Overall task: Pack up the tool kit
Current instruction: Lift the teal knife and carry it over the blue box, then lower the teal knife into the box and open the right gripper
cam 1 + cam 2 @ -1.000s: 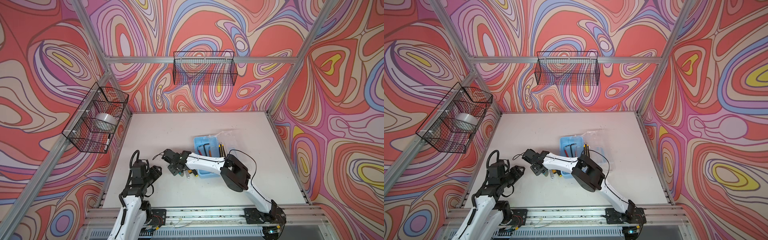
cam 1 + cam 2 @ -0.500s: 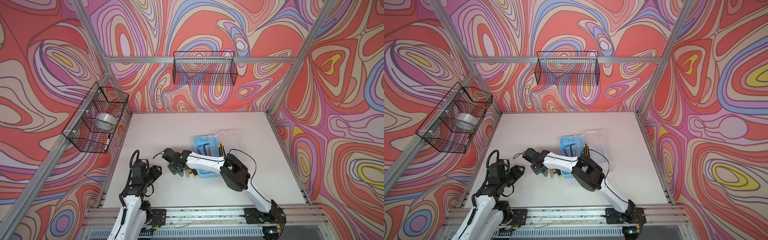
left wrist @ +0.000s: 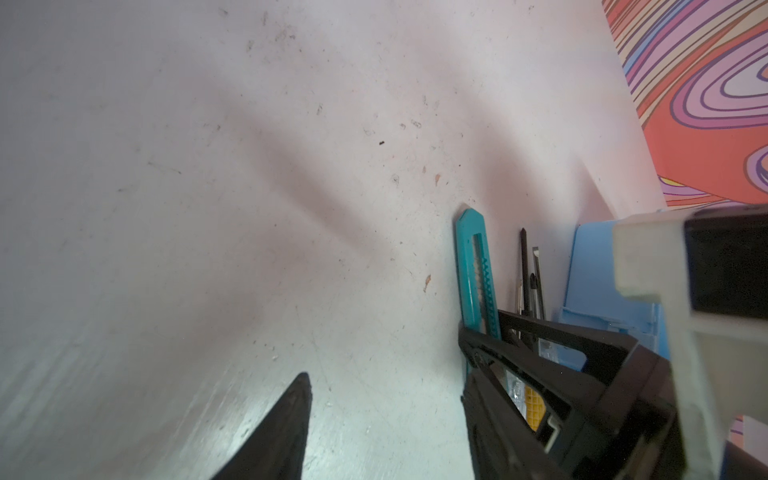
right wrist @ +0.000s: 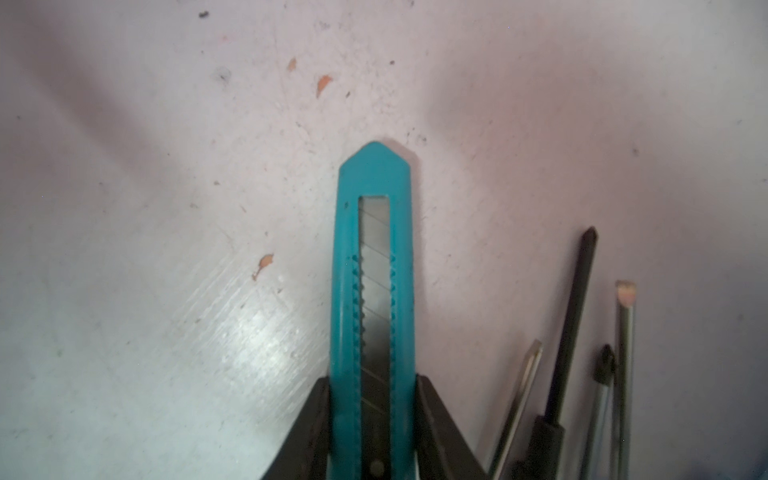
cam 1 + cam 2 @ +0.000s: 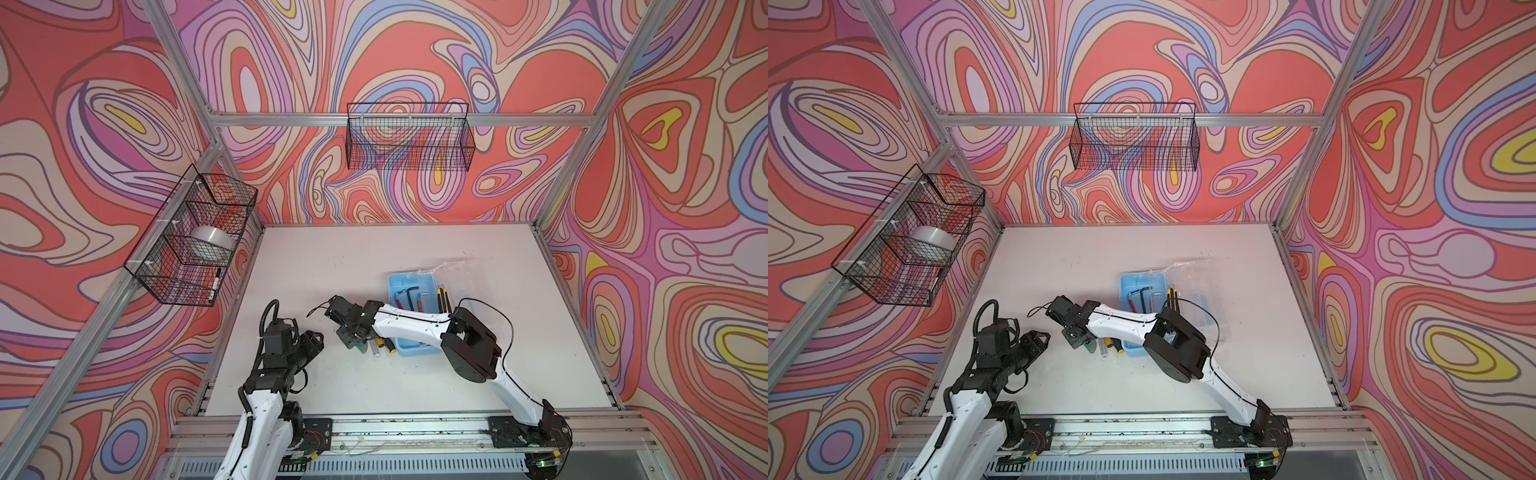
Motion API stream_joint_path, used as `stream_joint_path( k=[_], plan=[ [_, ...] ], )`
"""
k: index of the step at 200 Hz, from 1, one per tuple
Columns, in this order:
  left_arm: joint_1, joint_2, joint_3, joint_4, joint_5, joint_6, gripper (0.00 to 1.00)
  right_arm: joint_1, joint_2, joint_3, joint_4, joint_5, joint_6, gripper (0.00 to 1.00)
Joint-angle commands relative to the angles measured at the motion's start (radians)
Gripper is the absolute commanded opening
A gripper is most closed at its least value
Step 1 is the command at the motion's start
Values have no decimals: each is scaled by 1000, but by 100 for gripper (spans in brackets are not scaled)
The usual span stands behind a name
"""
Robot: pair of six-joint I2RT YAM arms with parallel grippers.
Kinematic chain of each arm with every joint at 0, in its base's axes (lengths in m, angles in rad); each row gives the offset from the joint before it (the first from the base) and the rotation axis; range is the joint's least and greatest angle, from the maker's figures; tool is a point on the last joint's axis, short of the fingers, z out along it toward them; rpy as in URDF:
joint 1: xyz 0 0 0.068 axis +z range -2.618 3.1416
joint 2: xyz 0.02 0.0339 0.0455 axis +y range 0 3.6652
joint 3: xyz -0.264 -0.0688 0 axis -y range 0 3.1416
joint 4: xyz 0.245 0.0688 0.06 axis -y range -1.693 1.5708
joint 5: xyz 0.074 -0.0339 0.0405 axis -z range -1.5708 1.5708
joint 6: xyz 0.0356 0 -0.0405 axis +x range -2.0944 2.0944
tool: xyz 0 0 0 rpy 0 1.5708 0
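The tool kit's light-blue case (image 5: 415, 353) (image 5: 1126, 286) lies open on the table, its clear lid (image 5: 461, 282) folded out to the right. Hex keys (image 5: 409, 297) and pencils (image 5: 444, 299) lie inside it. Left of the case, my right gripper (image 5: 353, 332) (image 4: 374, 399) is shut on a teal utility knife (image 4: 374, 270) (image 3: 476, 266) that lies flat on the table. Several screwdrivers (image 4: 569, 332) (image 5: 384, 345) lie beside the knife. My left gripper (image 5: 311, 338) (image 3: 384, 386) hangs open just left of it, holding nothing.
A black wire basket (image 5: 409, 141) hangs on the back wall. Another basket (image 5: 191, 241) on the left wall holds a tape roll (image 5: 210, 243) and a marker (image 5: 215, 284). The white table (image 5: 374, 257) is bounded by aluminium rails.
My right gripper has closed its fingers onto the teal utility knife. The left arm has not moved.
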Motion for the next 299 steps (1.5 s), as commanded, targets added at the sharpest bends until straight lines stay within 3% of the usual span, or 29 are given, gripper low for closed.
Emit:
stream_joint_path(
  k=[1, 89, 153, 195, 264, 299],
  plan=[
    [6, 3, 17, 12, -2, 11, 59, -5, -74, -20, 12, 32, 13, 27],
    [6, 11, 18, 17, 6, 15, 59, -32, -305, -149, 28, 77, 58, 27],
    [7, 76, 23, 88, -1, 26, 59, -167, -637, -427, -26, 188, 140, 27],
    [5, 138, 27, 137, 9, 23, 59, -264, -796, -600, -35, 198, 200, 27],
    [-12, 134, 72, 118, 49, 52, 59, -368, -788, -722, 43, 116, 201, 29],
    [-27, 122, 79, 112, 48, 46, 59, -376, -755, -714, 41, 95, 187, 43]
  ],
)
